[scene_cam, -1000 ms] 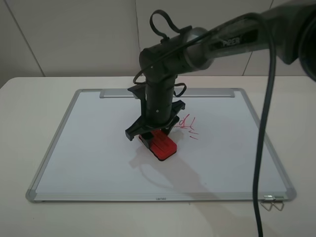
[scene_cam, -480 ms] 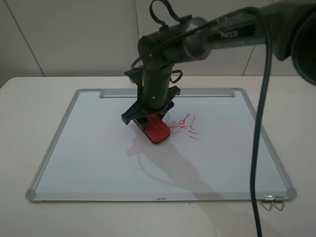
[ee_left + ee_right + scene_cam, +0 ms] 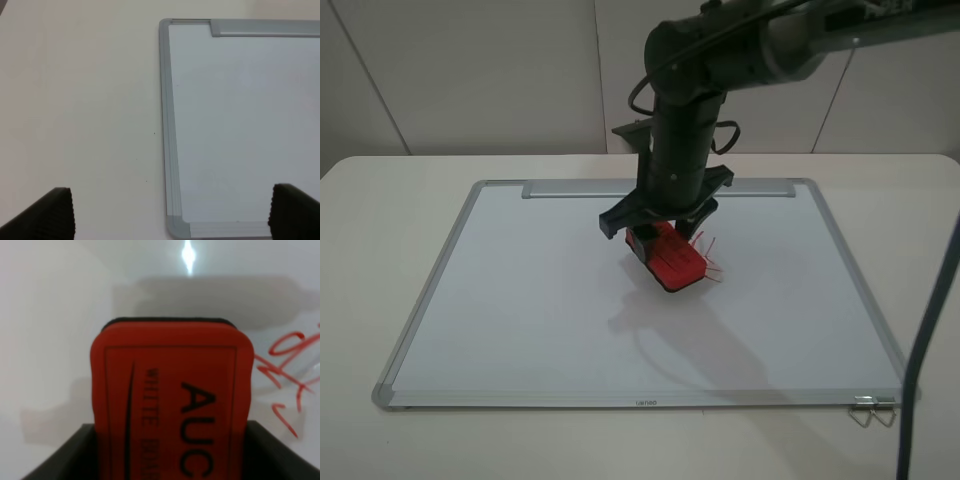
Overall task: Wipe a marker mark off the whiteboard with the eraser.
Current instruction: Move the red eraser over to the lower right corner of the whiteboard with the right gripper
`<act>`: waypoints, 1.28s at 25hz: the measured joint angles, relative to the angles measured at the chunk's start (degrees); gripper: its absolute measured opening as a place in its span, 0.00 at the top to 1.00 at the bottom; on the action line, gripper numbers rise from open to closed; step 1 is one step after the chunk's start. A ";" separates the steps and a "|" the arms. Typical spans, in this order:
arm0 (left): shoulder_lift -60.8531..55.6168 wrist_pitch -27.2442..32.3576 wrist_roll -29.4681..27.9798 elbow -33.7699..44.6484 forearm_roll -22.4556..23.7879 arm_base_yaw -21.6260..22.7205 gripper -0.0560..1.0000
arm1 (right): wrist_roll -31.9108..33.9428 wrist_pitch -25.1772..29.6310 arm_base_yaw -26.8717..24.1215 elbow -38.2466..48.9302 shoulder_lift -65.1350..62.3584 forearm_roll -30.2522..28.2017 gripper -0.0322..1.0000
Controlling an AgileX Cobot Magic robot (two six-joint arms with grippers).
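The right claw (image 3: pixel 656 238) is clamping the eraser (image 3: pixel 672 263) by its rear end, jaws closed on its two long sides; the eraser is held felt-down in the air above the whiteboard (image 3: pixel 520 300), about mid-board and a little toward the far edge with the tray strip (image 3: pixel 570 189); its long axis is running diagonally, from the claw out toward the near right of the high view.

There is no wide zigzag marker mark on the board. The only red strokes showing are a narrow red scribble (image 3: pixel 711 263), lying just beside the eraser's right long side, some strokes seeming to meet its edge in the right wrist view. The eraser is being carried through the air toward the right of the board.

The right arm is plainly the nearer one. The left claw (image 3: pixel 175 214) is standing wide apart and empty, looking down over the board's left edge and the bench (image 3: pixel 75 100), well apart from the eraser.

On the eraser's red top, large dark letters are reading "AUC" before the claw cuts them off; a smaller line beside them is beginning "WHIT", the rest blurred. A tiny print (image 3: pixel 643 403) on the near frame is too small to read.
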 joint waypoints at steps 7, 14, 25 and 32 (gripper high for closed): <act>0.00 0.00 0.00 0.00 0.00 0.00 0.21 | 2.88 -5.57 -7.99 19.33 -11.47 -0.21 0.48; 0.00 0.00 0.00 0.00 0.00 0.00 0.21 | 7.63 -10.68 -16.47 33.04 -20.96 -2.12 0.48; 0.00 0.00 0.00 0.00 0.00 0.00 0.21 | 10.86 -14.87 -21.33 38.67 -21.92 -4.18 0.48; 0.00 0.00 0.00 0.00 0.00 0.00 0.21 | 10.92 -18.84 -21.33 41.07 -21.92 -4.29 0.48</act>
